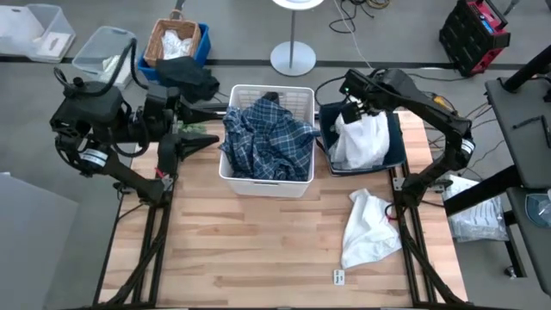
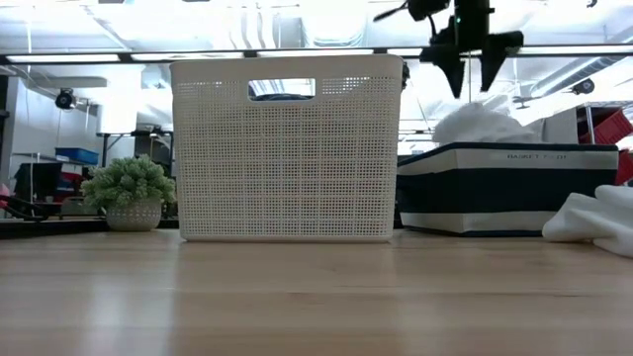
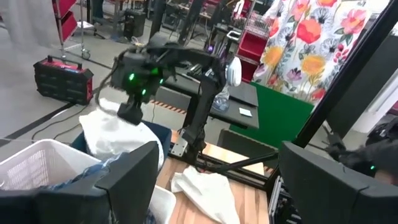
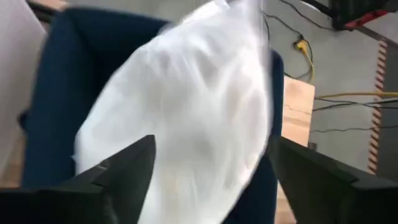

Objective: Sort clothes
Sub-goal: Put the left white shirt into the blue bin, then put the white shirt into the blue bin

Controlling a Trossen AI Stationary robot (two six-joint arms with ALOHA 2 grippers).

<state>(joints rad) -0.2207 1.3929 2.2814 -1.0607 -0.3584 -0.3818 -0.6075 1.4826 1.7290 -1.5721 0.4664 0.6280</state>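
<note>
Wooden slatted table [image 1: 258,250] under two dark arms, with a cluttered workshop visible behind it in the low and left wrist views.

Right gripper [image 1: 351,110]: fingers spread wide, gripping nothing, poised above the white garment [image 1: 362,138] heaped in the navy fabric bin [image 1: 398,138]. Right wrist view: that white garment [image 4: 186,118] seen between the two parted fingers [image 4: 124,168], inside the navy bin [image 4: 62,93].

Left gripper [image 1: 185,142]: fingers parted, empty, just left of the white mesh basket [image 1: 267,181]. Left wrist view: both dark fingers [image 3: 134,174] apart, with the right arm and the navy bin's white heap [image 3: 115,134] beyond.

White mesh basket, middle of the table: one blue-and-white plaid shirt [image 1: 269,138] inside. Low view: basket wall [image 2: 287,148] hiding nearly all of its contents, navy bin [image 2: 504,188] just right of it, small green plant [image 2: 132,190] left of it.

Second white garment [image 1: 368,226] loose on the table, in front of the navy bin. Wicker basket [image 1: 175,43] off the table, behind and left of the mesh basket, holding white cloth.

Count on the table: two containers, two white garments, one plaid shirt.
</note>
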